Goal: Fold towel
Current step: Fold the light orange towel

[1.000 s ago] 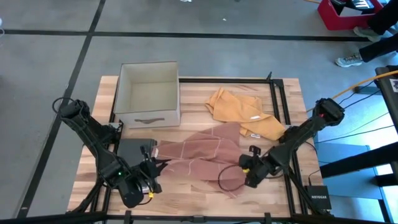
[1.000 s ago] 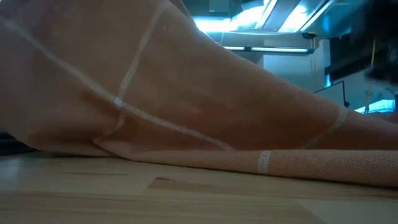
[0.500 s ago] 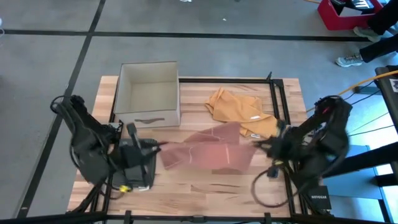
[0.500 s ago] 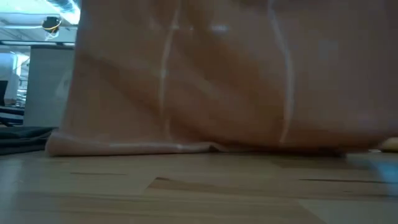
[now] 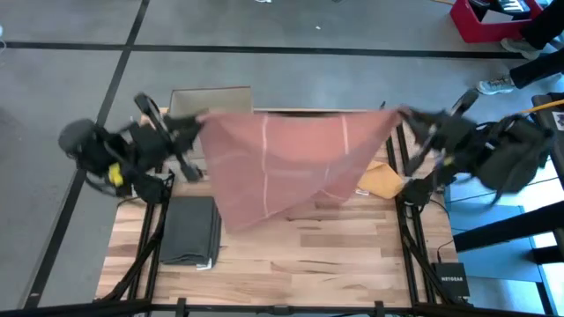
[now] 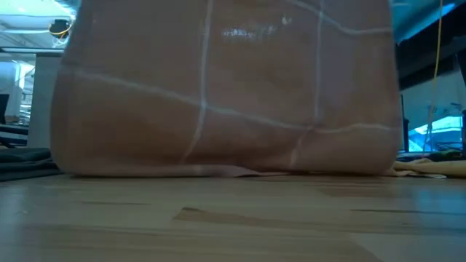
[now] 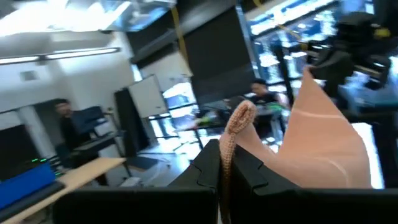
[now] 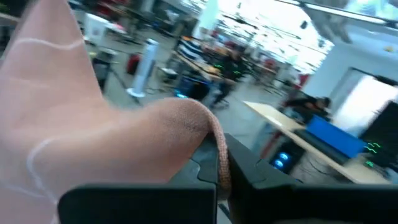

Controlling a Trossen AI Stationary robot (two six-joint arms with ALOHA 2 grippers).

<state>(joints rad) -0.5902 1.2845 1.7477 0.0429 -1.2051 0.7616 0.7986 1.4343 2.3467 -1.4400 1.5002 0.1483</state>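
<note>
A pink towel (image 5: 291,163) with pale stripes hangs spread like a sheet between my two raised grippers. My left gripper (image 5: 196,119) is shut on its top left corner and my right gripper (image 5: 405,114) on its top right corner. In the low view the towel (image 6: 226,94) fills the frame, and its bottom edge (image 6: 218,171) rests on the wooden table (image 6: 233,218). Each wrist view shows that arm's fingers closed on a fold of pink cloth. My left gripper pinches the towel's top left corner (image 7: 226,146) between its two fingers, which point about level. A small loop of cloth (image 7: 241,117) curls out past the fingertips. The towel hangs below, drawn taut toward the other arm. My right gripper pinches the towel's top right corner (image 8: 219,152) between its two fingers, which point about level. A rounded fold of cloth (image 8: 180,118) bulges beyond the fingertips. The towel hangs below it, its top edge stretched toward my left gripper.
A dark grey folded cloth (image 5: 189,231) lies at the near left. An orange cloth (image 5: 381,180) lies at the right, partly behind the towel. An open box (image 5: 211,95) stands at the far left, mostly hidden by the towel. People and desks show in the room beyond.
Both grippers have risen from the table's near side, gone toward its far edge and apart, and the right one has tipped from pointing down to level. The towel, earlier crumpled on the table, is now lifted and spread out, hanging between them with only its bottom edge on the wood.
</note>
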